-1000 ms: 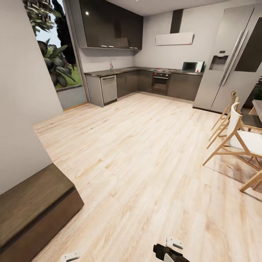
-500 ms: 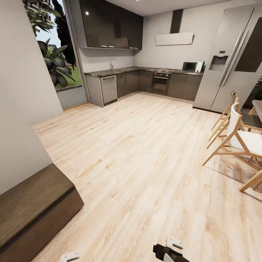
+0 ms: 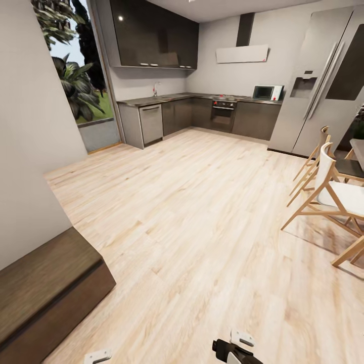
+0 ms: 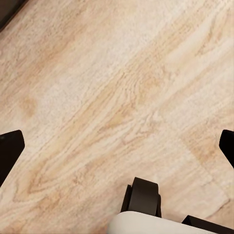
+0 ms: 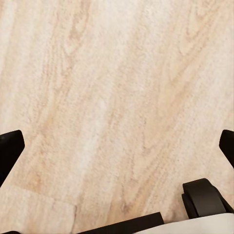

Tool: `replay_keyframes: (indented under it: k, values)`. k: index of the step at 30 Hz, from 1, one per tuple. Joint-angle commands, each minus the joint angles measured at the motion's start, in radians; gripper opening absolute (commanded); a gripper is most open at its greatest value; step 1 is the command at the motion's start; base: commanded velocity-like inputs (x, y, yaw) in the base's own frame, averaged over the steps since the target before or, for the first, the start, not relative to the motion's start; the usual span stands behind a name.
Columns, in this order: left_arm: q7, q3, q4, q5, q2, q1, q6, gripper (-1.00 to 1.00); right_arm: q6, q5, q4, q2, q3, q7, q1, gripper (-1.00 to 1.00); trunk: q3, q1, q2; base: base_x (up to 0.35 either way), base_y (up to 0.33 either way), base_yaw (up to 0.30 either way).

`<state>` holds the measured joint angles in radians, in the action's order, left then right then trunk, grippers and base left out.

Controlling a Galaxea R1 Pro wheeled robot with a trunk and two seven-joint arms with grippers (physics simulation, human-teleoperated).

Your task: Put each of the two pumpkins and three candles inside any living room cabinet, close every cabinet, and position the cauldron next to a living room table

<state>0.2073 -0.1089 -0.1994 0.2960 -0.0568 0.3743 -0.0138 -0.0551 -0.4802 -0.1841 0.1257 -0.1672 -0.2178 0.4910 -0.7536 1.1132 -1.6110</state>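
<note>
The end of a long low dark brown cabinet stands against the wall at the lower left of the head view, its front shut. The pumpkins, candles and cauldron are out of view. My left gripper is open over bare pale wood floor, with its dark fingertips far apart and nothing between them. My right gripper is likewise open above the floor, holding nothing. Parts of both arms poke in at the bottom edge of the head view.
Pale wood floor stretches ahead to a grey kitchen with a tall fridge. Wooden chairs and a table edge stand at the right. A white wall runs along the left.
The head view has crept very slightly; nothing else has visibly changed.
</note>
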Motion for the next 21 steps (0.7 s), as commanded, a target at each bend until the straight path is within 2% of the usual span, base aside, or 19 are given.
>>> replay_keyframes:
  k: [1, 12, 21]
  values:
    - [0.000, 0.000, 0.000, 0.000, 0.000, 0.000, 0.000, 1.00, 0.000, 0.000, 0.000, 0.000, 0.000, 0.000, 0.000, 1.00, 0.000, 0.000, 0.000, 0.000, -0.027, 0.000]
    - [0.000, 0.000, 0.000, 0.000, 0.000, 0.000, 0.001, 1.00, 0.000, 0.000, 0.000, 0.000, 0.000, 0.000, 0.000, 1.00, 0.000, 0.000, 0.000, -0.011, -0.018, 0.005]
    - [0.000, 0.000, 0.000, 0.000, 0.001, 0.000, 0.000, 1.00, 0.003, 0.000, 0.000, -0.001, 0.001, 0.001, 0.000, 1.00, 0.000, 0.000, 0.000, -0.143, -0.186, 0.230]
